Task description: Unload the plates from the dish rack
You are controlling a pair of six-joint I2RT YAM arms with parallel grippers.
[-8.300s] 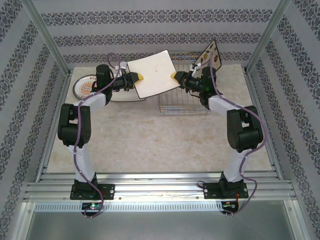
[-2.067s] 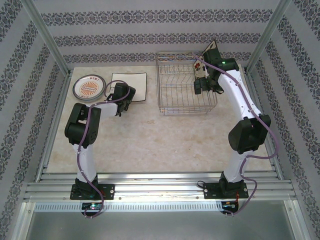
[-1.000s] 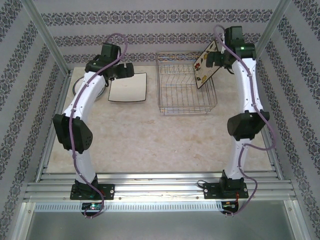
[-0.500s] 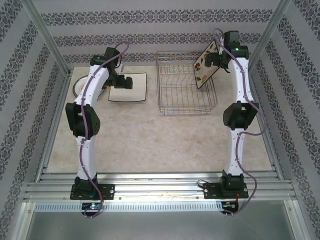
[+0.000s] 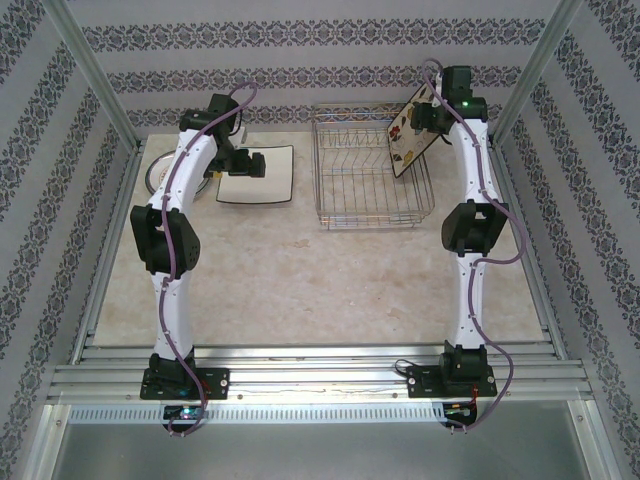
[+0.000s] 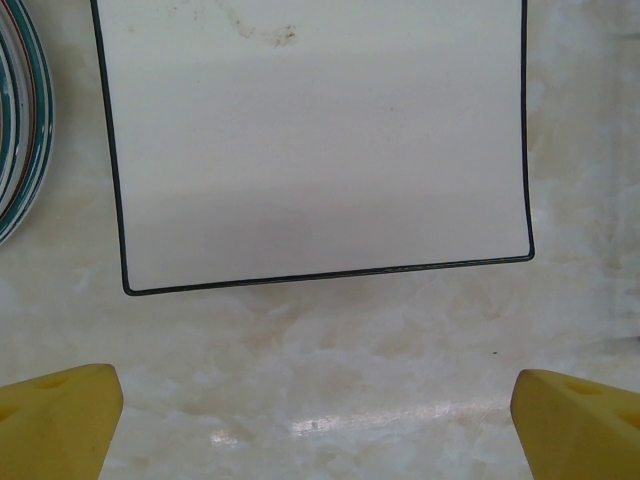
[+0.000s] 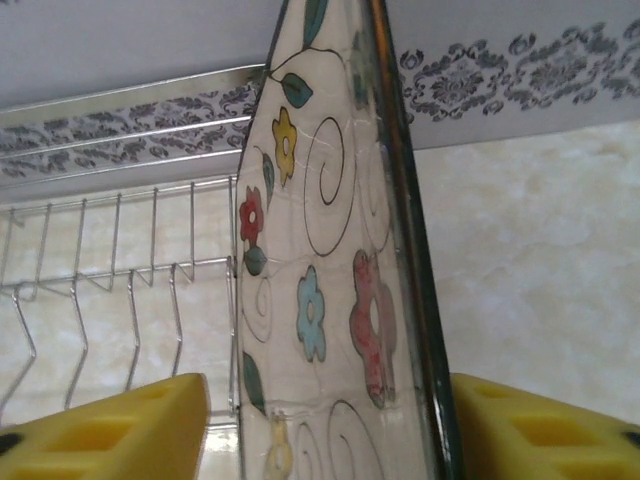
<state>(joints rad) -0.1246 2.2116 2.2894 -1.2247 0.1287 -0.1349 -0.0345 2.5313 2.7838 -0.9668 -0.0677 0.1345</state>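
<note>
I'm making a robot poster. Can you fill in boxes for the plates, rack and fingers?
Dish rack: back of table
Flowered plate: tilted, standing at rack's right end
Right fingers: either side of flowered plate, grip unclear
Square plate: flat on table, left of rack
Round plate: flat, left of square plate
Left fingers: wide open, near square plate, empty

No letters, numbers, labels or brand marks can be read anywhere. The flowered square plate (image 7: 330, 300) standing in the dish rack (image 7: 120, 275) bears painted flowers, leaves and curling lines rather than writing. On the worktop (image 6: 400, 350), the flat square plate (image 6: 320, 140) shows a plain cream face inside a thin dark border, and the round plate (image 6: 18, 120) shows coloured bands along its rim.
</note>
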